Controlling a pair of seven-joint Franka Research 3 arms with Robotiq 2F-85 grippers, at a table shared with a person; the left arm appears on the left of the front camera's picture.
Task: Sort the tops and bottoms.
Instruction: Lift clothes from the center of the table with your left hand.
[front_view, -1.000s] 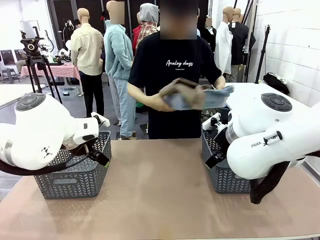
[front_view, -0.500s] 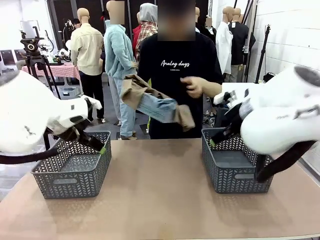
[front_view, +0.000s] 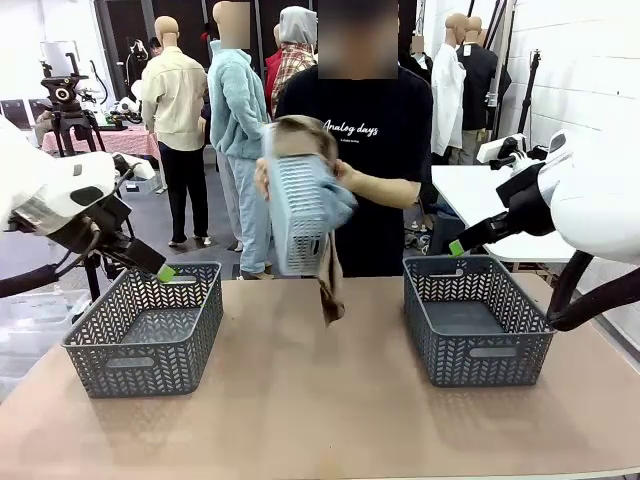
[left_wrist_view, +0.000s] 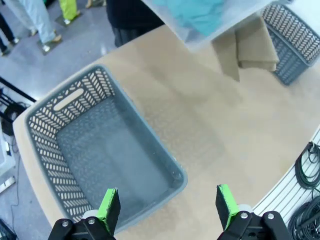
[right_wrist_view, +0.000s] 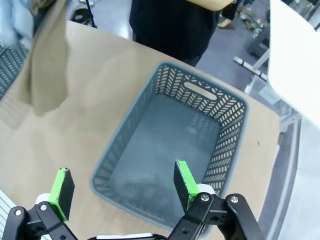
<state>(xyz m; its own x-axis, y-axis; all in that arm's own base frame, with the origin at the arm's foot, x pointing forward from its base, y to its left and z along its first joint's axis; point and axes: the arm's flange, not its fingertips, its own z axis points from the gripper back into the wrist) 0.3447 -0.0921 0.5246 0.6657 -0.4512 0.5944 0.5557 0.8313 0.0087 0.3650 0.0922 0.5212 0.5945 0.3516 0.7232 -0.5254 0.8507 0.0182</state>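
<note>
Person (front_view: 372, 150) upends a pale basket (front_view: 298, 215).
Tan garment (front_view: 330, 288) dangles out; left gripper (left_wrist_view: 166, 200) and right gripper (right_wrist_view: 122, 177) gape, empty.

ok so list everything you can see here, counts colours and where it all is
left basket: one, dark grey, table's left side
right basket: one, dark grey, table's right side
pale basket: one, pale blue, tipped above the table's far middle
tan garment: one, tan, hanging out of the pale basket
teal garment: one, teal, inside the pale basket
table: one, light brown
person: one, black t-shirt, far side, hand on the pale basket
left fingers: two, green pads, open, over the left basket
right fingers: two, green pads, open, over the right basket
</note>
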